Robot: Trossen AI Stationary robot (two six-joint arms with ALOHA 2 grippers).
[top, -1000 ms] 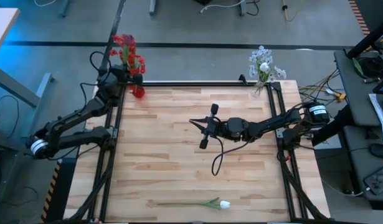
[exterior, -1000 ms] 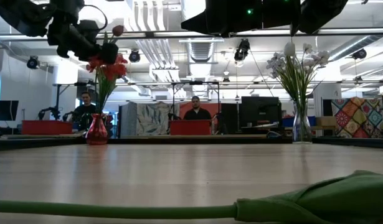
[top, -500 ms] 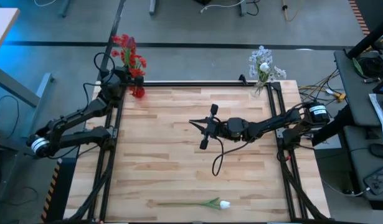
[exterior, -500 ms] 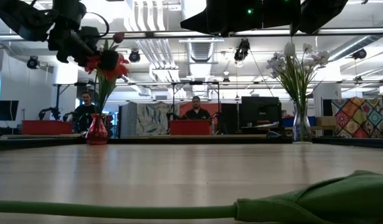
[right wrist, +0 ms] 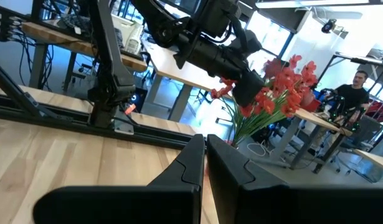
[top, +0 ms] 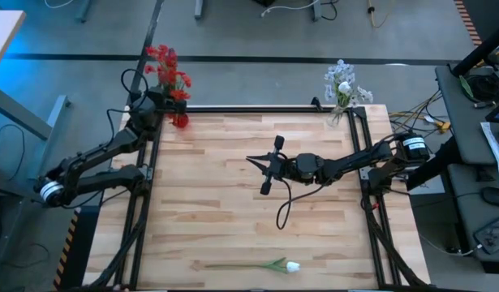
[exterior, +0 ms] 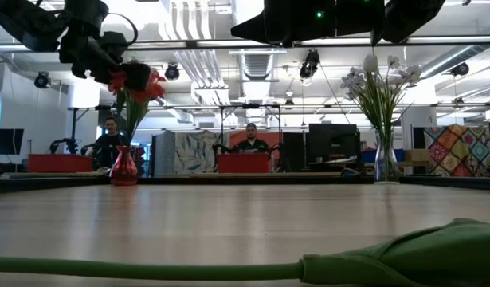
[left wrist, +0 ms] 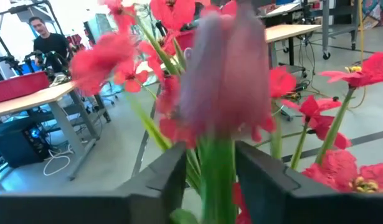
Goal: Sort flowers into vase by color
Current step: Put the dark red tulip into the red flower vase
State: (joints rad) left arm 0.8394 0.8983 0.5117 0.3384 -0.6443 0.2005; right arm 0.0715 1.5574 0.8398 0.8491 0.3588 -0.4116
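Note:
A red vase with bright red flowers stands at the table's far left corner. My left gripper is level at the bunch, open. A maroon tulip bud rises on its green stem, which stands between the fingers. A clear vase with pale flowers stands at the far right corner. A white tulip lies on its side near the front edge, seen close in the low view. My right gripper hovers shut over the table's middle, pointing left.
The wooden table top is bare between the two vases and the lying tulip. Black rails run along the far edge and both sides. People sit at desks in the room beyond the table.
In the low view the maroon bud stood above the red blooms. It has since sunk down among them, into the bunch in the red vase.

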